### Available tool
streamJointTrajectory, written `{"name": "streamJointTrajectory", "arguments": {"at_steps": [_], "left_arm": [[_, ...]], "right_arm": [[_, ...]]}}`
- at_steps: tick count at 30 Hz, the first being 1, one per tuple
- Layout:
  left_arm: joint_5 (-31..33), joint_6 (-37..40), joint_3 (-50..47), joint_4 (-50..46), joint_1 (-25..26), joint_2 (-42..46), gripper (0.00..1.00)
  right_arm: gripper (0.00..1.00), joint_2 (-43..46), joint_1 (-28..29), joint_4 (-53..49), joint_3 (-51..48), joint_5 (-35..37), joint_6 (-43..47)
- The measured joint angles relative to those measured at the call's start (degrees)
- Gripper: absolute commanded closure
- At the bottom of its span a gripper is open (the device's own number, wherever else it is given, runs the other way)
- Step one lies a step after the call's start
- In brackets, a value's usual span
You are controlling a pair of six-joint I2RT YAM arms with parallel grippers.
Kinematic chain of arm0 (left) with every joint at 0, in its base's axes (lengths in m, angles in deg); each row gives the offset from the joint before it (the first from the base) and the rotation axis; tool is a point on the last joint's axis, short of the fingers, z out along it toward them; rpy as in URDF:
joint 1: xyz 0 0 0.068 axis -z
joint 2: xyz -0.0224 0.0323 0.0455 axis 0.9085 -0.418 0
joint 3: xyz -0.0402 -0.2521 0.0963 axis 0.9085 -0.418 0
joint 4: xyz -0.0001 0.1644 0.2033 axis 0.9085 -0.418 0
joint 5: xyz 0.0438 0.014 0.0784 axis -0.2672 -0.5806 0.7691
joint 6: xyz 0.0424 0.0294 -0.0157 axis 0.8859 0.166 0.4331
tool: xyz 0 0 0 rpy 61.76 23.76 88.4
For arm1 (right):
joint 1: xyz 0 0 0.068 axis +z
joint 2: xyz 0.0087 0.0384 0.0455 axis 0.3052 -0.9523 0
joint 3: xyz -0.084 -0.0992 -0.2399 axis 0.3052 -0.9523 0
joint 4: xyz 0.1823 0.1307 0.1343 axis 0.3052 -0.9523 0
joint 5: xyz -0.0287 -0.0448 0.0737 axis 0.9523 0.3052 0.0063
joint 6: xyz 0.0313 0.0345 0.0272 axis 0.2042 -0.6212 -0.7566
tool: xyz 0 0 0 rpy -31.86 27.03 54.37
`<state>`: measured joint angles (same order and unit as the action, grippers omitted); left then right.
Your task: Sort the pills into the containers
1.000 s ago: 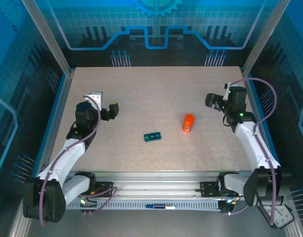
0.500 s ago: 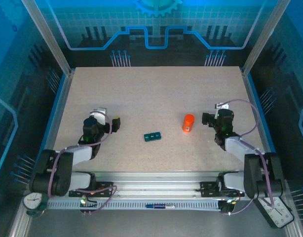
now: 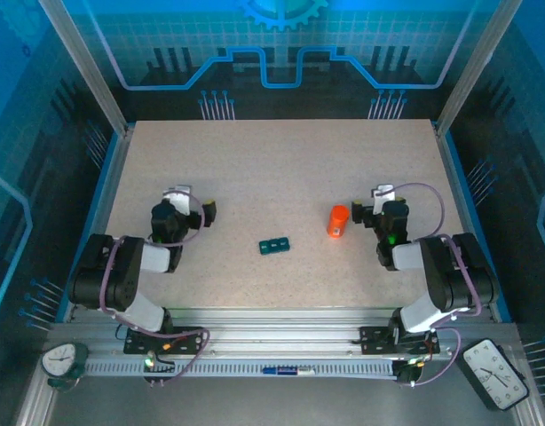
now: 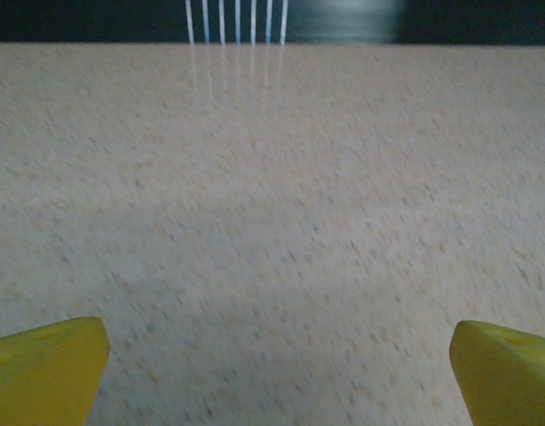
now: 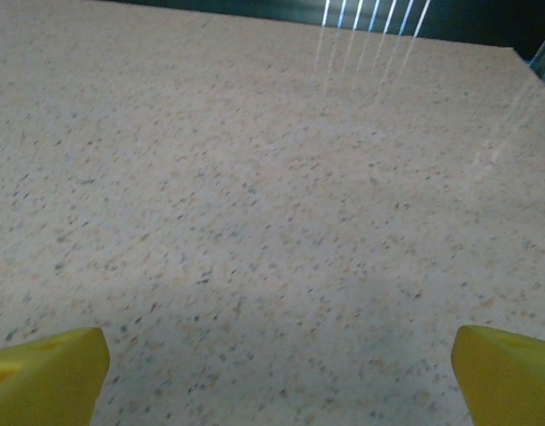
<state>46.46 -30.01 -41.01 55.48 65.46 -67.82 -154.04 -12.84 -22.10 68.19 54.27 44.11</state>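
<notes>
From above, find the left pincer (image 3: 205, 211) low over the tabletop (image 3: 281, 160), left of centre, spread wide and holding nothing. Compare a second ago: carried higher then on a raised arm, since folded down and drawn back toward the base. Half a second ago, already lowered; since then, shifted only a little.

Find the right pincer (image 3: 359, 216) likewise spread wide and empty, just beside the orange bottle (image 3: 338, 221), on its right; cannot tell whether touching or apart. A second ago, held farther back and well off toward the right edge; since then brought down and inward to the bottle's side.

Look for the containers (image 3: 274, 245) lying flat near the middle of the tabletop, between the two pincers and a little nearer the bases, near the bottle but apart from it. Unmoved over the second; same for the bottle, upright in the same spot.

Through the left wrist camera, see yellow fingertips (image 4: 51, 364) in the two lower corners, set far apart over bare speckled tabletop. Through the right wrist camera, much the same: yellow fingertips (image 5: 51, 364) wide apart, with only tabletop between.
</notes>
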Motion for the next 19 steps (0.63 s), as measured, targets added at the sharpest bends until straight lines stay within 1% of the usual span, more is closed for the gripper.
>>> {"name": "streamJointTrajectory", "arguments": {"at_steps": [4, 13, 19], "left_arm": [[0.0, -0.6, 1.4, -0.9, -1.1, 0.0, 0.01], [0.0, -1.2, 1.4, -2.5, -1.1, 0.0, 0.01], [0.0, -1.7, 1.4, -2.5, -1.1, 0.0, 0.01]], "right_arm": [[0.00, 0.0, -0.1, 0.0, 0.0, -0.7, -0.1], [0.00, 0.0, 0.3, 0.4, 0.0, 0.2, -0.1], [0.00, 0.0, 0.1, 0.3, 0.0, -0.6, -0.2]]}}
